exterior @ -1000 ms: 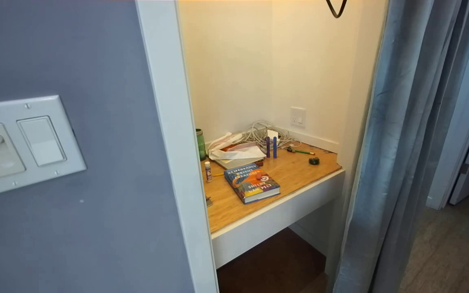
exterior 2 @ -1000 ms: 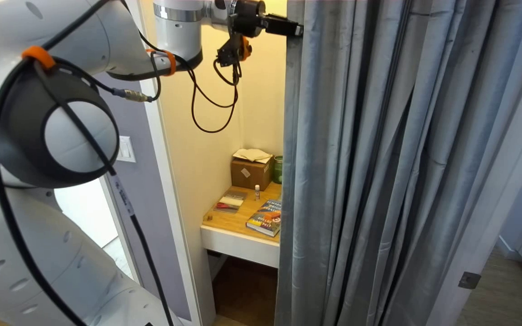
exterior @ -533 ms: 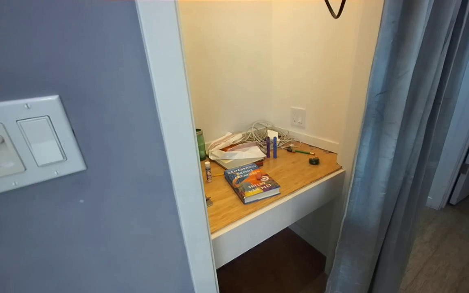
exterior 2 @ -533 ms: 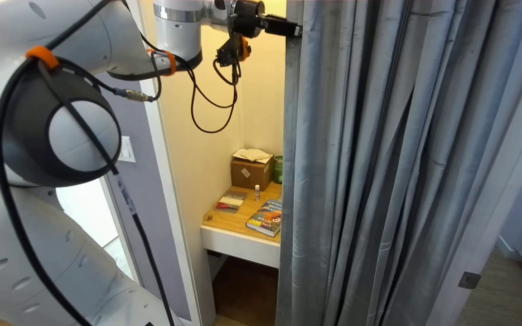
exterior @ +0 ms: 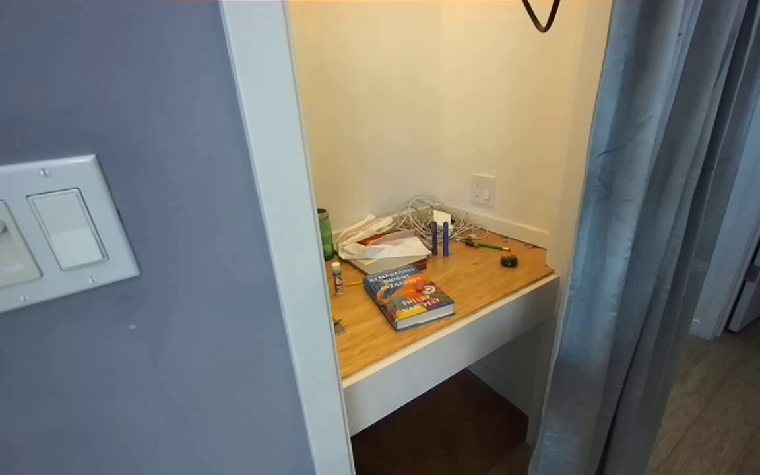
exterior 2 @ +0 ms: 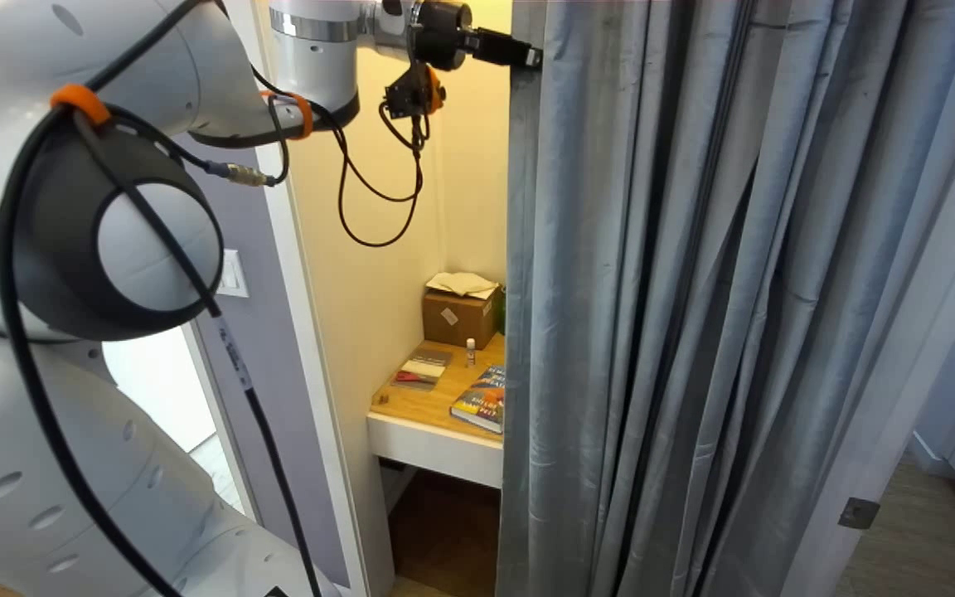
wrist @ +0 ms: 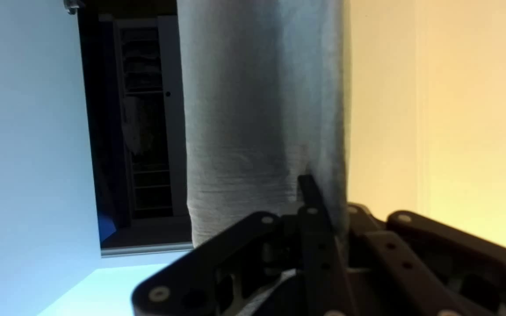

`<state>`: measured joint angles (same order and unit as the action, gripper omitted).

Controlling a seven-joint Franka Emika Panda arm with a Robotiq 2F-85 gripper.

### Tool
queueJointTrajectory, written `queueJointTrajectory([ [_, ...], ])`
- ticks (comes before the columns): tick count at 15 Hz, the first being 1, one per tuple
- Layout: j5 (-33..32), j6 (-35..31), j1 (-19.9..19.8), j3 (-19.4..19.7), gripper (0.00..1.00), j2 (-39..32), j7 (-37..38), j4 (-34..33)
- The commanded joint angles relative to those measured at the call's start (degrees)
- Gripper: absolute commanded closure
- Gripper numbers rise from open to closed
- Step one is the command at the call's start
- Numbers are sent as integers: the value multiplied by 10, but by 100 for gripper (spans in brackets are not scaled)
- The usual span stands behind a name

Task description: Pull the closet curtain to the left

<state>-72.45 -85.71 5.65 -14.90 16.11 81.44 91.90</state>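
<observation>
The white robot arm point(exterior 2: 71, 274) occupies the left of an exterior view, its thick lower section slanting upward to the left from the bottom edge. Above this section, a dark joint housing bears a round white cap point(exterior 2: 159, 247); a black cable point(exterior 2: 7, 249), gathered by an orange tie point(exterior 2: 81, 104), bows down across the whole. The forearm point(exterior 2: 216, 91) extends across the top toward an upright wrist section point(exterior 2: 316, 79), from which the claw point(exterior 2: 532, 57) points to the right, nearly level, its tip dipping slightly. A black-and-orange camera mount point(exterior 2: 413, 93) hangs beneath. Wrist view: the two fingers point(wrist: 310, 193) lie on either side of the free edge of the closet curtain point(exterior 2: 593, 332), clamped on its fabric. The curtain hangs in vertical folds at the right of both exterior views, covering part of the cream-walled closet point(exterior 2: 477, 166). Within the uncovered part, a wooden desk point(exterior: 380, 353) with a white front carries a book point(exterior: 408, 297) titled Remarkably Bright Creatures, a small capped tube point(exterior 2: 471, 352), a cardboard box point(exterior 2: 459, 317) and, farther back, two upright markers point(exterior: 440, 239) before a tangle of pale cords point(exterior: 423, 210). Wrist view, farthest: a dark opening point(wrist: 143, 131) beside the curtain's other edge.
</observation>
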Motion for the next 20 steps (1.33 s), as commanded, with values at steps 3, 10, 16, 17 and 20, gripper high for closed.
queueJointTrajectory([
  [3, -5, 2, 26, -9, 98, 5, -32, 13],
  [10, 3, -11, 64, -38, 98, 28, -69, 39],
  [16, 32, -46, 88, -35, 98, 49, -100, 52],
  [17, 39, -55, 91, -34, 98, 52, -111, 53],
  [20, 68, -90, 100, -33, 98, 60, -150, 57],
])
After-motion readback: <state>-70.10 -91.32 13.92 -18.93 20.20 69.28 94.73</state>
